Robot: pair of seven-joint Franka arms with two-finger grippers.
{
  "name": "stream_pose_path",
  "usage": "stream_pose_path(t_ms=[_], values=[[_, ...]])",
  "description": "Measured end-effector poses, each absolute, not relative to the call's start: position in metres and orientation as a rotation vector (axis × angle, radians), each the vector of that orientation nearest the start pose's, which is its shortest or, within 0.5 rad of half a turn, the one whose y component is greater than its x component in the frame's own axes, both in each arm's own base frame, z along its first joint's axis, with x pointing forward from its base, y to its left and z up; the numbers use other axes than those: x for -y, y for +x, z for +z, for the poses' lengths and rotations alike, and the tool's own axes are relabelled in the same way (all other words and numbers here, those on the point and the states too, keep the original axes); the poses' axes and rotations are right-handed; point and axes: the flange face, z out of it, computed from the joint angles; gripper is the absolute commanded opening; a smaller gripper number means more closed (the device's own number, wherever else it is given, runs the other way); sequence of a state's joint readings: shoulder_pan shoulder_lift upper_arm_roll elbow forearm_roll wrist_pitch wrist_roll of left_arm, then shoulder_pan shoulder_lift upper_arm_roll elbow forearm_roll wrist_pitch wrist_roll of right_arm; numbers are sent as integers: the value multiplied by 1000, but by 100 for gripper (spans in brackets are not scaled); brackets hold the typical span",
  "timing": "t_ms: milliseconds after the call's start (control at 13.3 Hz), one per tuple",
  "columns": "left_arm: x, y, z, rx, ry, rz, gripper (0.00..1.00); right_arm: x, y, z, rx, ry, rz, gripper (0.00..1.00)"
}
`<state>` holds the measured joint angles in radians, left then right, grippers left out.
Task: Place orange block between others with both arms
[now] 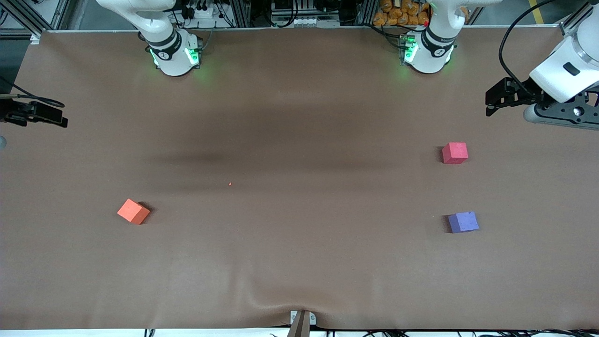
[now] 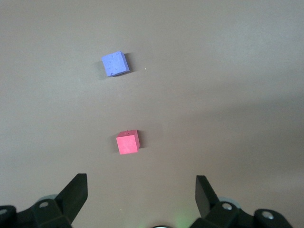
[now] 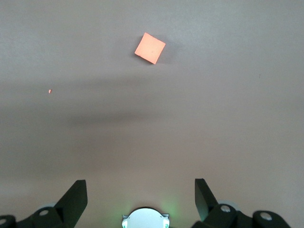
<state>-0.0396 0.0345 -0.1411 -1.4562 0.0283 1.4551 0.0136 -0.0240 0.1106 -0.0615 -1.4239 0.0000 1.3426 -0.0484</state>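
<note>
On the brown table (image 1: 299, 262), toward the right arm's end, the orange block (image 1: 133, 211) sits alone, turned at an angle so one corner points toward the front camera. It also shows in the right wrist view (image 3: 150, 48), nothing touching it. A tiny orange speck (image 1: 230, 184) lies on the cloth, well apart from the block, more toward the middle of the table.

Toward the left arm's end sit the two others: the pinkish-red cube (image 1: 455, 153) and the purple-blue cube (image 1: 463, 222). The purple-blue one is nearer to the front camera, the pinkish-red one farther from it, a bare gap of table between them. They are apart, not touching. Both show in the left wrist view too: pinkish-red (image 2: 128, 142), purple-blue (image 2: 115, 63).

The left gripper (image 1: 490, 102) hangs up in the air over the left arm's end of the table, fingers spread wide, nothing between them; its two black fingers (image 2: 76, 192) frame bare cloth in the left wrist view.

The right gripper (image 1: 63, 119) hangs at the edge of the front view over the right arm's end of the table, also spread wide and empty; its fingers (image 3: 75, 194) are well clear of the orange block.

Both arms' green-lit bases (image 1: 174, 55) stand along the table edge farthest from the front camera.
</note>
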Motion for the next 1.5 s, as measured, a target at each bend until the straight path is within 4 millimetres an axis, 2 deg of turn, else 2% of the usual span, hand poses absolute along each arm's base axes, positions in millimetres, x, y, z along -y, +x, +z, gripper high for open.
stream_pose_path(t_ms=[526,977,1202,1502], values=[[89,547,647,-279,-3102,58,100,45,564,607,-56,-3117,313,100],[78,551,640,-249,-3108,78,100,47,596,560,-56,-3119,336,100],[76,551,640,-243,-3108,79,100,46,616,526,-53,-3123,336,100],[71,552,639,-229,-3110,81,100,49,658,442,-52,-3137,307,100]])
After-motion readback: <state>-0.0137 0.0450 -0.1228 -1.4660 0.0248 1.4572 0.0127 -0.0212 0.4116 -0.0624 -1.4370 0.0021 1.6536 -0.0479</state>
